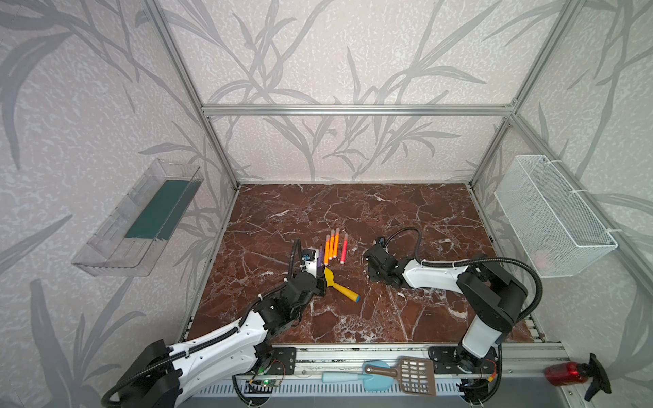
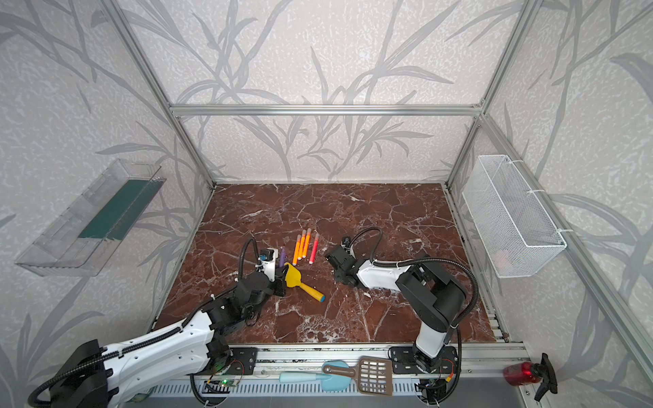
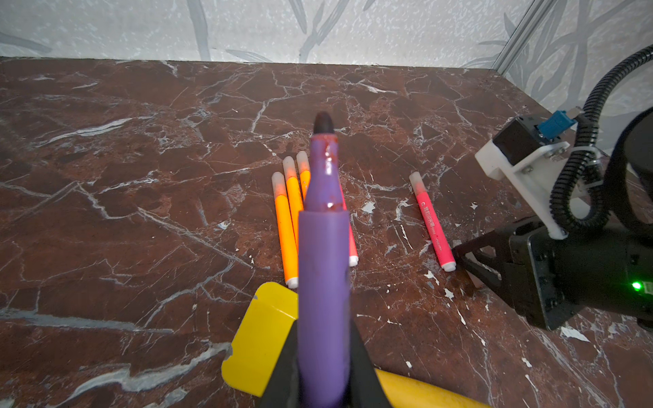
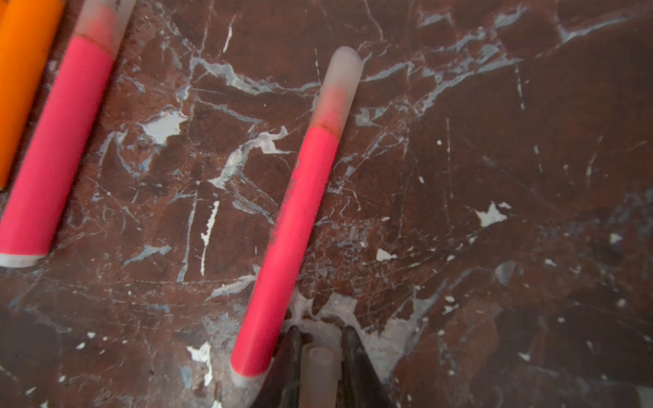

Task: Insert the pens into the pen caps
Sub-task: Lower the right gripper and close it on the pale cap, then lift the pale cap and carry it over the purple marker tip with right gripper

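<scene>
My left gripper (image 3: 323, 339) is shut on the purple pen (image 3: 323, 247), whose bare dark tip points away over the table; both show in both top views too, the gripper (image 1: 319, 272) and the pen (image 1: 320, 255). My right gripper (image 4: 318, 341) is part open around a translucent pen cap (image 4: 318, 374), low over the marble beside the white butt of a pinkish-red pen (image 4: 293, 226). That pen wears a cap (image 4: 339, 88). A second pinkish-red pen (image 4: 56, 141) and three orange pens (image 1: 331, 247) lie capped in a row between the grippers.
A yellow toy shovel (image 1: 334, 277) lies under my left gripper, its handle towards the front. A white mesh basket (image 1: 551, 215) hangs on the right wall and a clear tray (image 1: 141, 219) on the left. A brown scoop (image 1: 406, 374) and a red bottle (image 1: 565, 374) lie on the front rail.
</scene>
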You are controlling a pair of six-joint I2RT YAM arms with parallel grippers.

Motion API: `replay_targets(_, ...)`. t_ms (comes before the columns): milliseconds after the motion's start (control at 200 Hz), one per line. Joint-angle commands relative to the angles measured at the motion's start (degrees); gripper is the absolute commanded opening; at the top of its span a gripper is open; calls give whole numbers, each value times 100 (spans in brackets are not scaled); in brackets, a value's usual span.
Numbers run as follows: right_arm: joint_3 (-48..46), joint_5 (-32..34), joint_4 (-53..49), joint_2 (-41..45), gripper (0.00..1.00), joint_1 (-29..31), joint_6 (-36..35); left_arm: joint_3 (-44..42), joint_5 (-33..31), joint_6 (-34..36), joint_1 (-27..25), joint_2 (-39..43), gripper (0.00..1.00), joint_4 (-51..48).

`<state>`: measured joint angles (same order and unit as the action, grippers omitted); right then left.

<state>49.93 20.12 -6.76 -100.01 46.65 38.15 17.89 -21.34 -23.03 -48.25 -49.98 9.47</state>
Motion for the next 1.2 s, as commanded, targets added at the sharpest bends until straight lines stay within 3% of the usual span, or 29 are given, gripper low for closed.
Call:
replay_targets(0,40,131,-565,-147,22,69,-6,81,-46,-47,26,14,0,11)
replay_targets(290,39,170,-659,-80,28,148,23,81,-49,-39,24,24,0,12)
replay_targets(765,-35,76,-570,-19,29,287,78,86,-55,-43,25,29,0,-3)
replay_targets(1105,-266,29,-345,186,10,291,116,155,151,-112,21,14,0,-86)
replay_targets(1195,-398,38,-275,638,8,278,138,208,428,-147,21,6,0,-101)
